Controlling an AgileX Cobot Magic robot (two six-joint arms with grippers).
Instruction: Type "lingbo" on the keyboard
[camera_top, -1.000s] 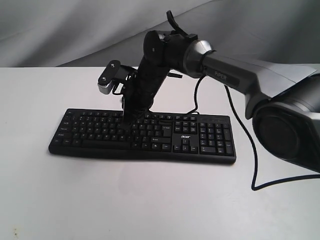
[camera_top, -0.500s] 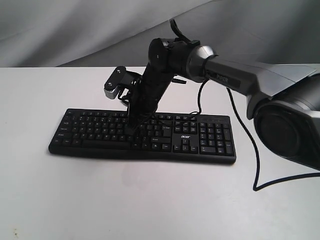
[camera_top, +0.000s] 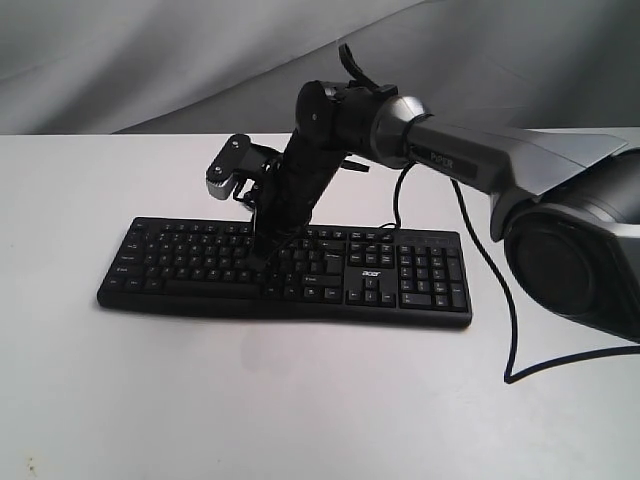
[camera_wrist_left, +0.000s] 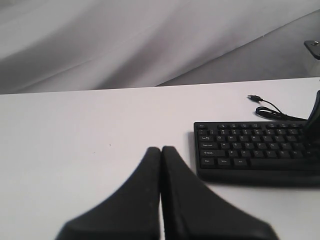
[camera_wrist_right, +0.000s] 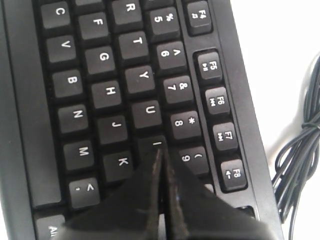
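The black keyboard (camera_top: 200, 270) lies flat on the white table (camera_top: 300, 400), number pad to the right. My right gripper (camera_top: 262, 262) reaches across from the right and points steeply down onto the letter rows. Its jaws are shut with nothing between them. In the right wrist view the shut tip (camera_wrist_right: 159, 152) sits at the I key (camera_wrist_right: 150, 142), between K and 9; whether the key is pressed down I cannot tell. My left gripper (camera_wrist_left: 161, 150) is shut and empty, well above bare table off the keyboard's (camera_wrist_left: 250, 150) left end. It is outside the exterior view.
The keyboard's thin black cable (camera_top: 505, 320) lies bundled behind its back edge. Its plug end (camera_wrist_left: 255, 98) lies behind the keyboard. A grey cloth backdrop (camera_top: 150, 60) hangs behind the table.
Over the last second my right arm leaned a little to the right, and its tip shifted slightly right and lower on the keys. In the last half second it hardly moved.
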